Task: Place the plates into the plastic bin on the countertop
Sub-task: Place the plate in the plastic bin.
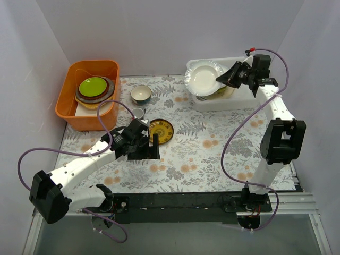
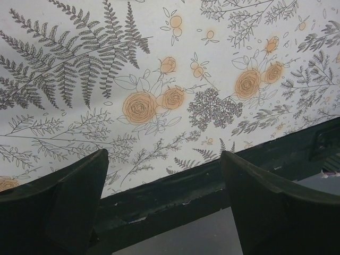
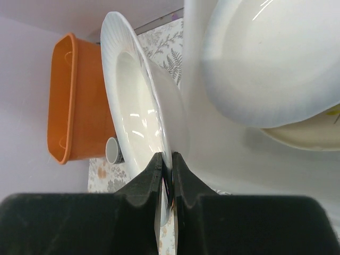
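From above, the right gripper (image 1: 220,79) holds a large white plate (image 1: 203,77) by its rim over the left end of the plastic bin (image 1: 223,102), which sits at the far right of the countertop (image 1: 212,154). The plate is tilted, with its face turned up towards the camera. The right wrist camera shows what the overhead view cannot: the two fingers are clenched on the thin edge of that plate (image 3: 133,117), one on each side, with the plate seen almost edge-on. It also shows another white plate (image 3: 271,58) already in the bin and, under it, a cream plate (image 3: 313,133) with a bit of leaf print.

The left gripper (image 1: 154,147) hangs near the middle of the countertop, just beside a small brown-and-yellow plate (image 1: 161,130) but not touching it. Its wrist camera shows the fingers (image 2: 69,196) spread wide with nothing between them, only the flowered cloth and the dark near edge of the table. The small plate is out of that view.

Only the overhead view shows inside the orange tub (image 1: 69,101) at the far left, where a lime plate (image 1: 93,86) tops a stack. A small bowl (image 1: 141,94) and a cup (image 1: 138,112) stand between the tub and the small plate.
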